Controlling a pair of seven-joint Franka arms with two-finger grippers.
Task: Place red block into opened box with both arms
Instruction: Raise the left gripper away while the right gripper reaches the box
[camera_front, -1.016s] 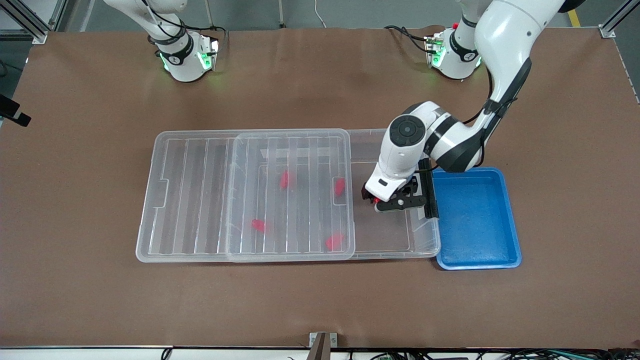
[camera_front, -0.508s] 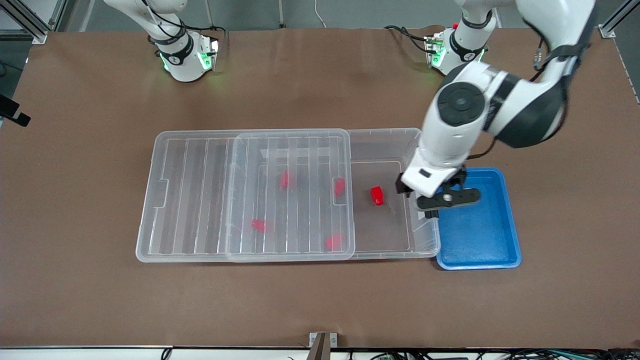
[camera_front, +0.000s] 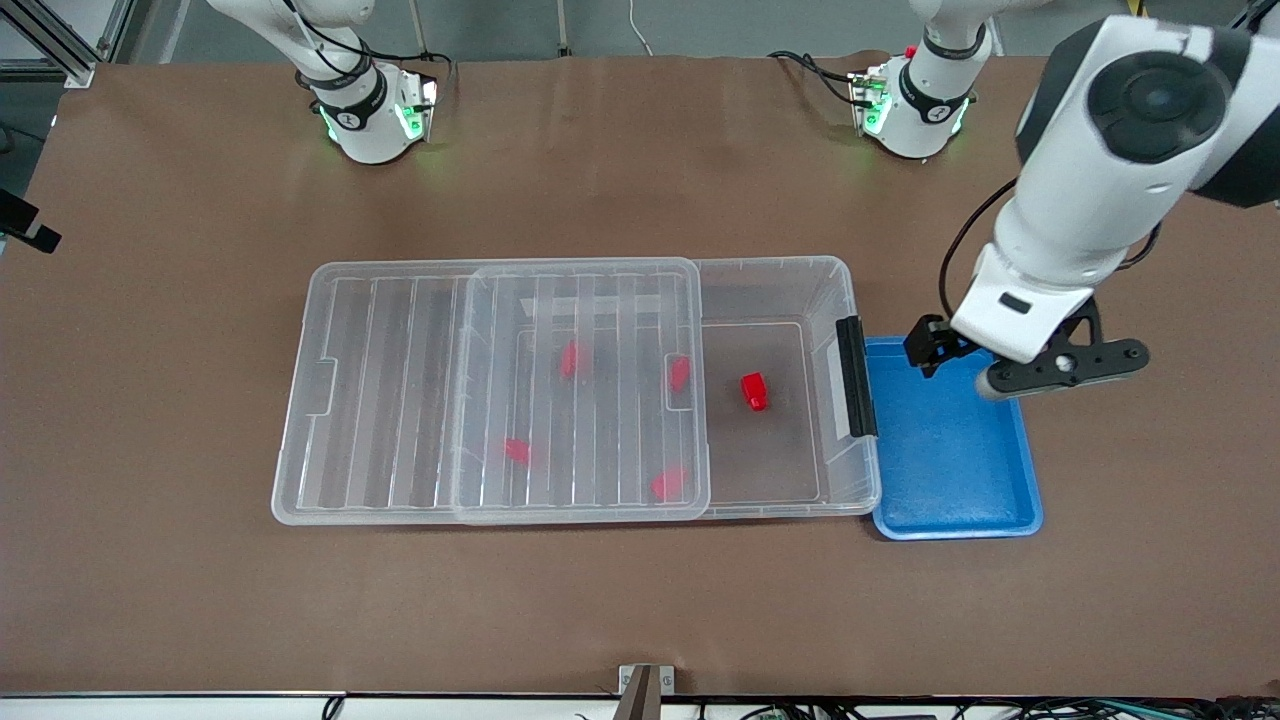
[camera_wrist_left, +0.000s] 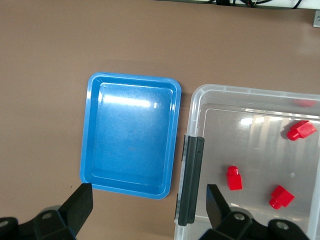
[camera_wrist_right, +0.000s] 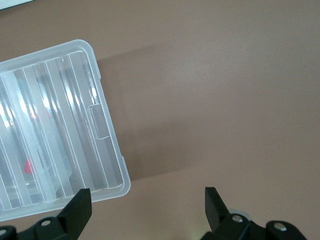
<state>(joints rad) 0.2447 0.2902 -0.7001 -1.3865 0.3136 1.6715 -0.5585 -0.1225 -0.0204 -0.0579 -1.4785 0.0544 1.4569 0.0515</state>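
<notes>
**Red block lies in the box, both tools empty**

We see the left tool (camera_front: 1010, 368) raised over the blue tray (camera_front: 1000, 520), its fingers (camera_wrist_left: 80, 204) spread wide and holding nothing. The right tool (camera_wrist_right: 145, 210) hangs wide open and empty over bare worktop (camera_wrist_right: 225, 90) beside the lid's end. The red block (camera_front: 754, 391) rests on the floor of the box (camera_front: 790, 268), in the uncovered part near the black latch (camera_front: 856, 377). The slid-aside lid (camera_front: 400, 390) covers four more red blocks (camera_front: 571, 359).
</notes>
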